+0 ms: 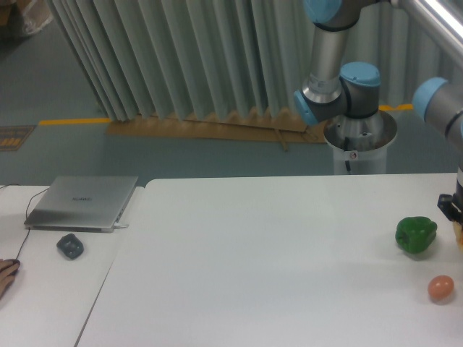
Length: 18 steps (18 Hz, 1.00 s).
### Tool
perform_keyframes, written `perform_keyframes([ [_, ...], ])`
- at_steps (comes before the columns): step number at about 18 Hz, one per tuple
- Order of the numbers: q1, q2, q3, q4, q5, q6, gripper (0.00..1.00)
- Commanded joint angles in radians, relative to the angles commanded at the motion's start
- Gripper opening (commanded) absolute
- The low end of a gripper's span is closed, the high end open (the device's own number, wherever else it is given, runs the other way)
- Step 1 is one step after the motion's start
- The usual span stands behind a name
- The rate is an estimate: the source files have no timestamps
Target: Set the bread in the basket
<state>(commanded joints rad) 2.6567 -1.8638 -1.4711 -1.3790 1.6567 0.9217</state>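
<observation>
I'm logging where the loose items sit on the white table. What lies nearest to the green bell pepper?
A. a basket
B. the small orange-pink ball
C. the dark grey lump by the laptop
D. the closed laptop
B: the orange-pink ball lies just below and right of the green bell pepper, while the laptop and the dark grey lump sit far off at the left; no basket is in view.

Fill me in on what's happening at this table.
A UR5e arm reaches down at the table's far right edge, where its gripper is mostly cut off, so the jaws can't be read. A sliver of bread shows just beneath it. A green bell pepper and a small orange-pink ball sit nearby. No basket is in view.
</observation>
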Motion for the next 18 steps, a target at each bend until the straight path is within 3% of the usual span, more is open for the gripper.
perform_keyframes([
  [4,0.052,-0.012,0.044,0.015,0.000,0.062,0.33],
  [5,0.063,-0.023,0.051,0.052,0.000,0.063,0.33],
  [6,0.095,-0.026,0.049,0.093,-0.005,0.065,0.33],
  [18,0.190,-0.121,0.057,0.193,0.015,0.216,0.34],
])
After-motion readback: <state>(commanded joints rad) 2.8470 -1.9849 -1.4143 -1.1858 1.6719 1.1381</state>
